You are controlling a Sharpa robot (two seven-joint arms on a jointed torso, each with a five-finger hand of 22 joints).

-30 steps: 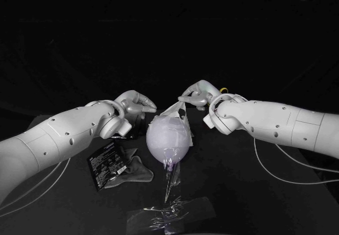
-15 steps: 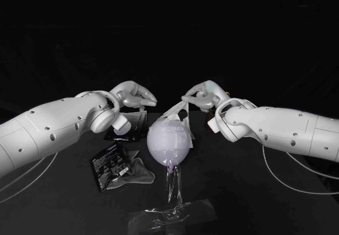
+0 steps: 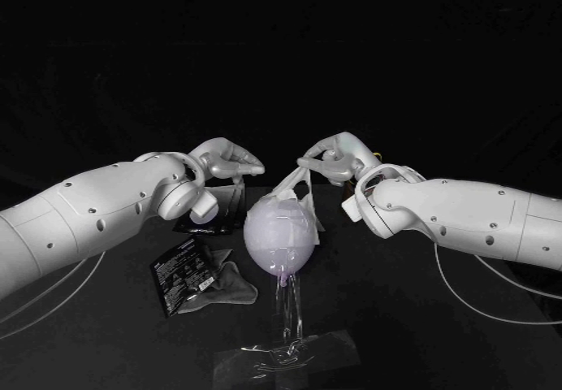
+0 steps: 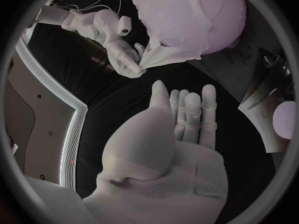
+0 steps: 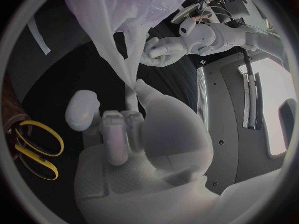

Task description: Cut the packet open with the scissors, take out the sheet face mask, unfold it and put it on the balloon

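Observation:
A pale purple balloon stands on a clear stem in the middle of the table, with the white sheet mask draped over its top. My right hand pinches the mask's upper corner and holds it stretched up from the balloon; the right wrist view shows that strip of mask rising from my fingers. My left hand hovers just left of the balloon's top, fingers straight and holding nothing. The black packet lies on the table at front left. The yellow-handled scissors lie beside my right hand.
A crumpled grey liner lies next to the packet. The balloon's clear base sits near the table's front edge. A dark flat object lies under my left wrist.
My left arm has risen and its hand has moved a little toward the balloon's top. The right hand still pinches the mask's corner, slightly higher.

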